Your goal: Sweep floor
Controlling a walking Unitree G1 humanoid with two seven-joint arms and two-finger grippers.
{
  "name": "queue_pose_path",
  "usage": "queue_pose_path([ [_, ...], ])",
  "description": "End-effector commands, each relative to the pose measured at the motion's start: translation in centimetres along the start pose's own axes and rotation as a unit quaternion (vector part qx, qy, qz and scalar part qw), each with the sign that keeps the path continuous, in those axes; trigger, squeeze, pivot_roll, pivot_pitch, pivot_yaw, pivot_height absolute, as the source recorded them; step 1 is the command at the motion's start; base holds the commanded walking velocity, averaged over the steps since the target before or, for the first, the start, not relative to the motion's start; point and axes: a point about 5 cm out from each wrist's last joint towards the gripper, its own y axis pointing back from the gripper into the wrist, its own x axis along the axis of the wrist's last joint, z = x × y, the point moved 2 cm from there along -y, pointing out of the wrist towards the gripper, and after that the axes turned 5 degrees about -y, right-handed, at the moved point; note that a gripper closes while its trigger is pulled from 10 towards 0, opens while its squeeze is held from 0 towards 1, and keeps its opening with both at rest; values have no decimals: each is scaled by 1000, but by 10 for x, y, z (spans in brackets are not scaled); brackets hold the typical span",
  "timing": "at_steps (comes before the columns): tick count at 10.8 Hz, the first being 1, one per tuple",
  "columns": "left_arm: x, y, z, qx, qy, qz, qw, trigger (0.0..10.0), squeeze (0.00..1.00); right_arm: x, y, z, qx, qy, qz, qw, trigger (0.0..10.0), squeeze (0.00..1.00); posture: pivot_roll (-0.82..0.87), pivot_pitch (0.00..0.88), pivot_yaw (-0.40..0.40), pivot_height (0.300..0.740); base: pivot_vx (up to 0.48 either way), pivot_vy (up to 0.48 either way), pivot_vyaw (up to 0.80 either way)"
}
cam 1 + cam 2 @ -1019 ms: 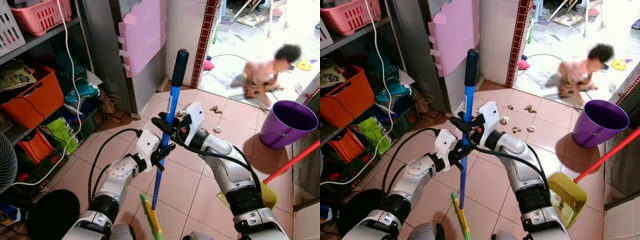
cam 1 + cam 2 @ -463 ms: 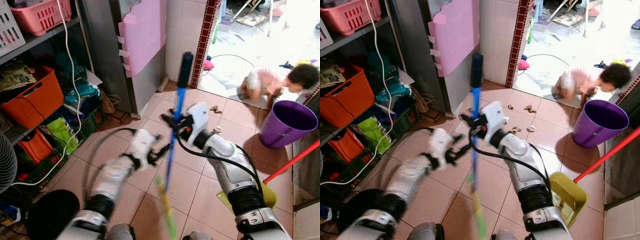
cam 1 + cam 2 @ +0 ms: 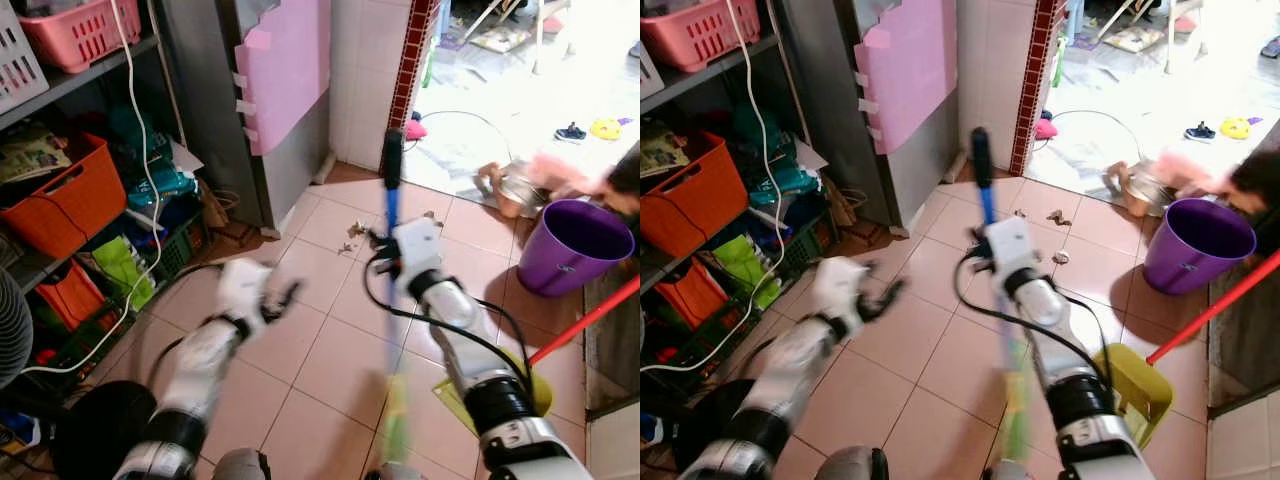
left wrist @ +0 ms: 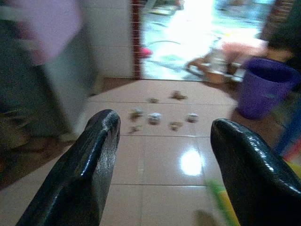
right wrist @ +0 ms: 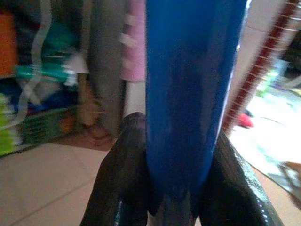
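The right gripper (image 3: 388, 243) is clamped on the blue metal broom handle (image 3: 392, 205), keeping it nearly upright so its bristles reach the tiles. The left gripper (image 3: 283, 295), at nine o'clock from it, hangs spread and empty. Crumpled paper scraps (image 3: 1061, 257) wait at twelve o'clock.

2 silver arms, black elbow joints, white wrist housings, looping black cables, glossy black jaws
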Motion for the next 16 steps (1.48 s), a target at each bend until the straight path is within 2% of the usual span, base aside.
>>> queue_pose_path([
  [1,1,1,-3,13,-3,-3,1000,10000,1000,3,1,2,-18,-4,14,1000,0,0,-31,0,25,740,0,0,0],
  [2,-2,7,-4,29,6,-4,1000,10000,1000,1,3,4,-33,-21,21,999,0,0,-29,0,28,740,0,0,0],
  [4,0,17,-17,114,19,-1,993,10000,1000,0,9,9,-64,-27,41,997,0,0,-30,0,38,740,0,0,0],
  [5,0,23,-23,129,43,-1,991,10000,0,-3,15,14,-82,-36,40,995,0,0,-29,0,43,740,0,0,0],
  [7,0,31,-30,142,50,-4,989,10000,0,-9,26,14,-97,-61,37,993,0,0,-36,0,53,740,0,0,0],
  [9,2,37,-20,128,63,-11,990,10000,0,-8,33,7,-96,-79,41,991,10000,0,-37,0,70,740,0,0,0],
  [10,5,38,-16,123,77,-7,989,10000,0,-6,34,7,-95,-80,44,991,10000,0,-39,0,73,740,0,0,0],
  [11,3,40,-4,99,103,-5,990,10000,1000,-9,37,9,-94,-75,38,992,10000,0,-52,0,76,740,0,0,0],
  [12,-5,41,1,97,99,-18,990,10000,1000,-15,40,11,-95,-70,29,993,10000,0,-61,0,77,740,0,0,0],
  [13,-9,37,9,78,88,-32,993,10000,0,-20,42,16,-101,-70,18,992,10000,0,-70,0,79,740,0,0,0],
  [16,-17,32,16,40,84,-56,994,10000,0,-31,44,15,-104,-62,-8,993,10000,0,-98,17,83,740,0,0,-721],
])
